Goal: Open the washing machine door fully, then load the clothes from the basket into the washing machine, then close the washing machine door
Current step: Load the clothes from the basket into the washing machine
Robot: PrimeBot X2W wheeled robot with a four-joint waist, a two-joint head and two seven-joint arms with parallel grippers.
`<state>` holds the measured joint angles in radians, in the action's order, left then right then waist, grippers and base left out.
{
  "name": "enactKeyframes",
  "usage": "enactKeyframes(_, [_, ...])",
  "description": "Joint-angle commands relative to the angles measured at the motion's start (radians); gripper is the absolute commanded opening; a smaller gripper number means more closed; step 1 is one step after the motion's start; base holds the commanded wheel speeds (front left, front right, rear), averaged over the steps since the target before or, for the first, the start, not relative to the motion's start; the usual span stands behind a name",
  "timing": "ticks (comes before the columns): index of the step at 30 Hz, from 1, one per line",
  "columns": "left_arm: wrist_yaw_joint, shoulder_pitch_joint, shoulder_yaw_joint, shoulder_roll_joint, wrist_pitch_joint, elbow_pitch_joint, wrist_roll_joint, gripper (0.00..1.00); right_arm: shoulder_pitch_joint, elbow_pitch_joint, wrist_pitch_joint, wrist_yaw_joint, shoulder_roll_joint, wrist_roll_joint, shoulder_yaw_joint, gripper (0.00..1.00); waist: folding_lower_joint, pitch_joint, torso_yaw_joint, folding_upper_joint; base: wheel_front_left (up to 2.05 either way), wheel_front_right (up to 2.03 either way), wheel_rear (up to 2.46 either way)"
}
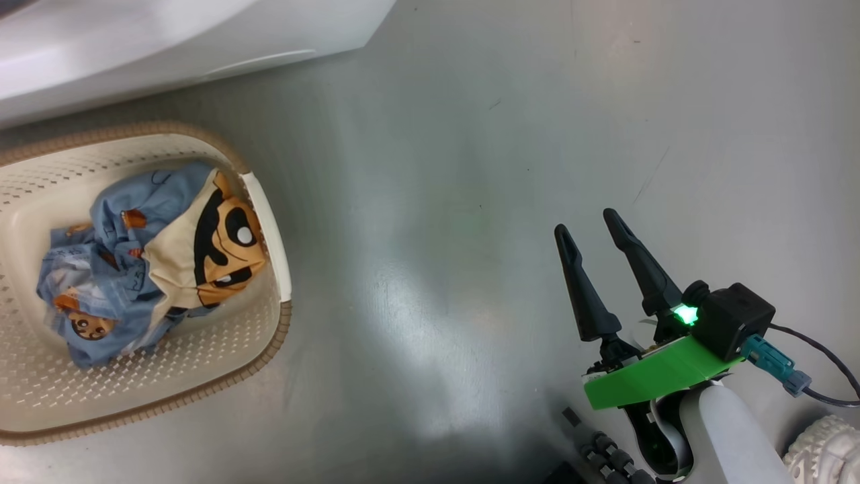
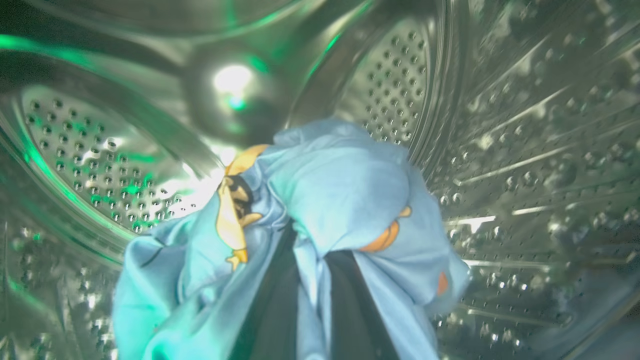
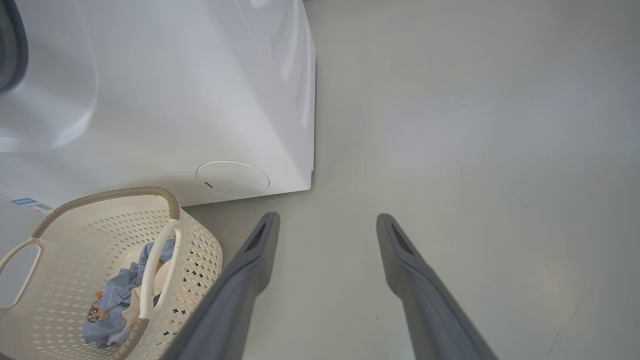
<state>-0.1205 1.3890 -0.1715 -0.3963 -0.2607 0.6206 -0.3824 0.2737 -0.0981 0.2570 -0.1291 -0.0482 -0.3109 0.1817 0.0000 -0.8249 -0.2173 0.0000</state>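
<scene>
Since my left arm reaches deep into the machine (image 3: 150,100), its steel drum (image 2: 525,150) curves all round that wrist's view, which I take to mean the door stands open wide enough for loading. On the floor (image 1: 504,168) the basket (image 1: 228,336) sits just before the machine's front, so each carry is short. Clothes (image 1: 134,255) lie bunched in it, so I judge the loading unfinished. My right hand (image 1: 586,224) hangs over bare floor well apart from the basket, fingers spread and holding nothing, kept out of the way, I think. My left hand (image 2: 312,250) is pressed together, pinching a blue cloth (image 2: 340,185) that drapes over both fingers and hides their tips. Whether the cloth touches the drum wall I cannot tell. A dark curve (image 3: 10,50) at the corner of the right wrist view is cut off, and I cannot say if it is door rim or gasket.
</scene>
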Motion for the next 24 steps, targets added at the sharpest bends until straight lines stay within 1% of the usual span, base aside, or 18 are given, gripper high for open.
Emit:
enactKeyframes(1, [-0.003,0.0,0.018,-0.046,-0.001,-0.02,0.006,0.0,-0.019,0.014,0.005,-0.002,-0.002,-0.005,0.024,1.0,0.0,0.002,0.002,0.0,0.0,0.0,0.0])
enactKeyframes(7, [-0.009,0.003,-0.006,-0.025,0.001,0.12,-0.034,0.0,-0.02,0.006,0.005,-0.002,-0.002,-0.002,0.02,1.0,0.0,0.016,0.012,0.0,0.0,0.0,0.0])
enactKeyframes(10, [-0.01,0.02,-0.053,-0.021,0.026,0.183,-0.063,0.0,-0.023,0.001,0.005,-0.002,-0.002,-0.002,0.02,1.0,0.0,0.023,0.016,0.0,0.0,0.0,0.0])
enactKeyframes(19, [-0.01,0.063,-0.149,-0.034,0.033,0.263,-0.15,0.0,-0.019,-0.003,0.005,-0.002,-0.002,-0.002,0.02,1.0,0.0,0.035,0.021,0.0,0.0,0.0,0.0])
enactKeyframes(20, [-0.01,0.067,-0.156,-0.036,0.029,0.267,-0.155,0.33,-0.019,-0.004,0.005,-0.002,-0.002,-0.002,0.02,1.0,0.0,0.036,0.021,0.0,0.0,0.0,0.0])
enactKeyframes(21, [-0.01,0.069,-0.162,-0.036,0.026,0.271,-0.163,0.8,-0.018,-0.004,0.005,-0.002,-0.002,-0.002,0.02,1.0,0.0,0.037,0.021,0.0,0.0,0.0,0.0])
enactKeyframes(22, [-0.01,0.071,-0.167,-0.036,0.023,0.274,-0.17,1.0,-0.018,-0.005,0.005,-0.002,-0.002,-0.002,0.02,1.0,0.0,0.039,0.021,0.0,0.0,0.0,0.0])
enactKeyframes(24, [-0.01,0.071,-0.177,-0.034,0.019,0.283,-0.189,1.0,-0.018,-0.007,0.005,-0.002,-0.002,-0.002,0.02,1.0,0.0,0.044,0.022,0.0,0.0,0.0,0.0])
